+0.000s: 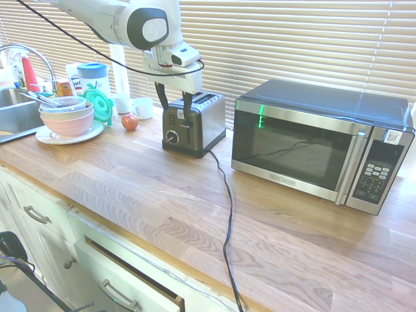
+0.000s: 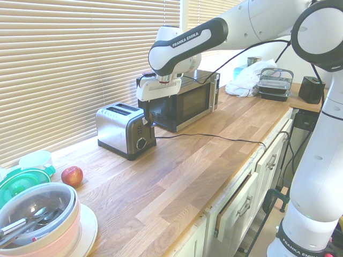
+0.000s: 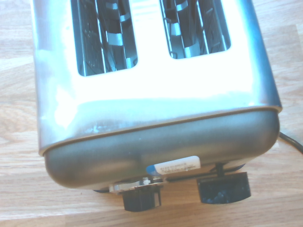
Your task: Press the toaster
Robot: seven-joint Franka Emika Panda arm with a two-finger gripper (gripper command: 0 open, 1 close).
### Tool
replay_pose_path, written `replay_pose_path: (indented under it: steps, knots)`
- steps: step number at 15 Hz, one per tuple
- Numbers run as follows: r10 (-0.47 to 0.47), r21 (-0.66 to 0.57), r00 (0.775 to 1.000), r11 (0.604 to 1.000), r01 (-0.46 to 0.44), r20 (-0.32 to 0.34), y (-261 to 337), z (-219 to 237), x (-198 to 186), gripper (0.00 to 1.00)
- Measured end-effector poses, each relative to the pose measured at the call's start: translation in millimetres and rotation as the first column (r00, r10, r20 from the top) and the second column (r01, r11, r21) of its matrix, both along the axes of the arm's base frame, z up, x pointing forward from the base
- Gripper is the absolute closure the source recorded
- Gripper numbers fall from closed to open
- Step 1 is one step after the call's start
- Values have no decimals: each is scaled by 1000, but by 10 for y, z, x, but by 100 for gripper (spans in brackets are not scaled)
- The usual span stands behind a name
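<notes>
On a long wooden worktop (image 1: 162, 188), its pale and honey-brown strips of grain running lengthwise, stands a small two-slot toaster (image 1: 201, 123), between a microwave (image 1: 312, 140) and a group of dishes. The toaster is a rounded box with smooth brushed-steel sides, a dark front panel and two long slots side by side in its shiny top; through the slots I see thin metal wires. On its front are a round knob (image 2: 141, 143), a blocky black lever (image 3: 223, 187) and a small white sticker (image 3: 178, 165). A thin black cord (image 1: 227, 221) trails from it across the wood. The microwave is a much larger box, steel and glossy black, with a straight bar handle. On the toaster's other side are a smooth, round, reddish apple (image 2: 72, 175), white cups (image 1: 142, 108), a green plastic lid (image 1: 97, 104) and stacked round bowls (image 1: 67, 120), the pink one resting on a white plate (image 1: 49, 137). Behind everything hang cream slatted blinds (image 2: 69, 69). My tool (image 1: 174, 110) points down at the toaster's front end, its two dark fingers spread wide with nothing gripped between them. One finger overlaps the front panel in both outside views, so I can't be sure whether it touches.
</notes>
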State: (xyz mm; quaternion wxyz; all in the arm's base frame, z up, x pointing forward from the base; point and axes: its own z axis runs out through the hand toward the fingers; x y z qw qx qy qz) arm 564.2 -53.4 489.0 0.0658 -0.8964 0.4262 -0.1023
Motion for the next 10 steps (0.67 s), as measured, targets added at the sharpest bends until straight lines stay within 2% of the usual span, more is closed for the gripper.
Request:
replay_pose_path:
  steps: [10]
  knots:
    - [-6, 6, 1000, 1000, 6, 1, -9, 0, 7, 100]
